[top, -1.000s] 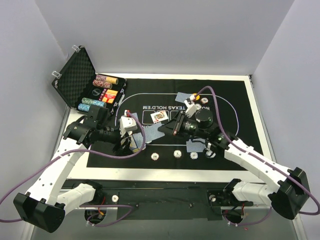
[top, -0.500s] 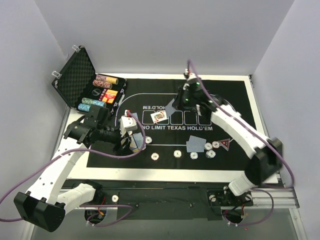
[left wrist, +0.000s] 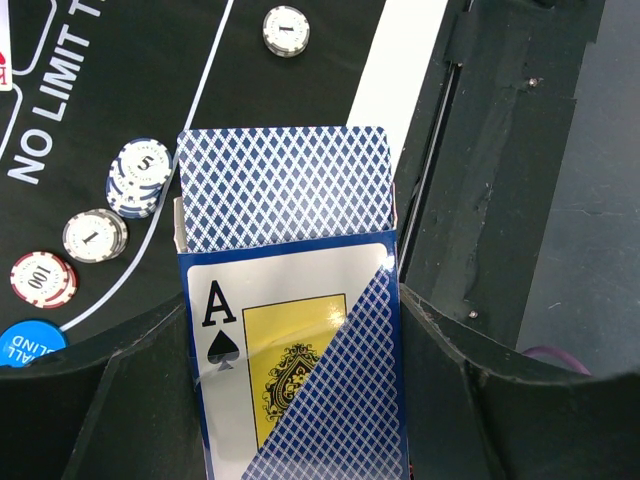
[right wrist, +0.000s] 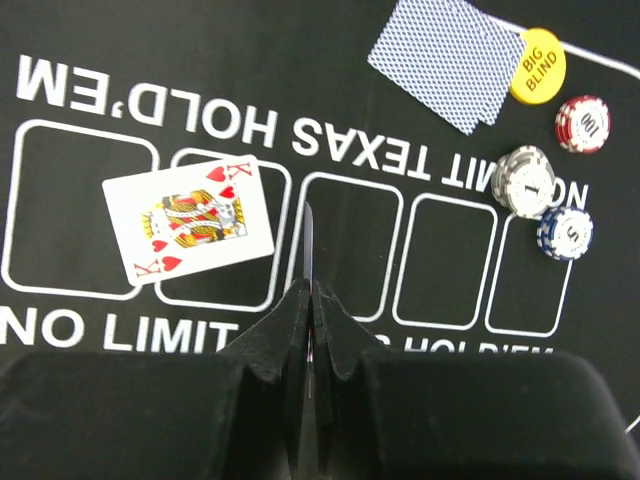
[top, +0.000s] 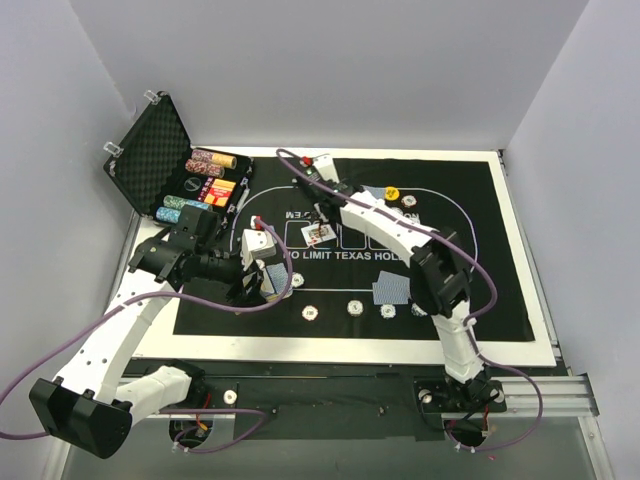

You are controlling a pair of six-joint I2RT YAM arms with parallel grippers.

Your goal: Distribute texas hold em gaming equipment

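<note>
**Top:** R arm (top: pixel 385 222) has swung since half a sec ago, from over the mat's (top: pixel 480 250) right-centre to its far-left part. L arm (top: pixel 110 340) unchanged. King of hearts (top: pixel 318 234) face up, same spot. Chip row (top: pixel 354 307) along mat's near side, unmoved.

**L wrist:** L fingers (left wrist: pixel 295 330) clenched on the deck (left wrist: pixel 290 200). Ace-of-spades box, blue backs sticking out the top, held over mat's near part. On the mat to its left: blue 5 chips (left wrist: pixel 138 175), white 1 chips (left wrist: pixel 93 235), red 100 chip (left wrist: pixel 42 278), blue button (left wrist: pixel 25 345).

**R wrist:** R fingers (right wrist: pixel 310 290) pinched tight on a single card (right wrist: pixel 309 240), seen edge-on, above the line btwn 2nd and 3rd boxes. King lies across 1st/2nd boxes. Blue-backed pair (right wrist: pixel 445 60) beyond, yellow button (right wrist: pixel 538 65) just beside it.
</note>
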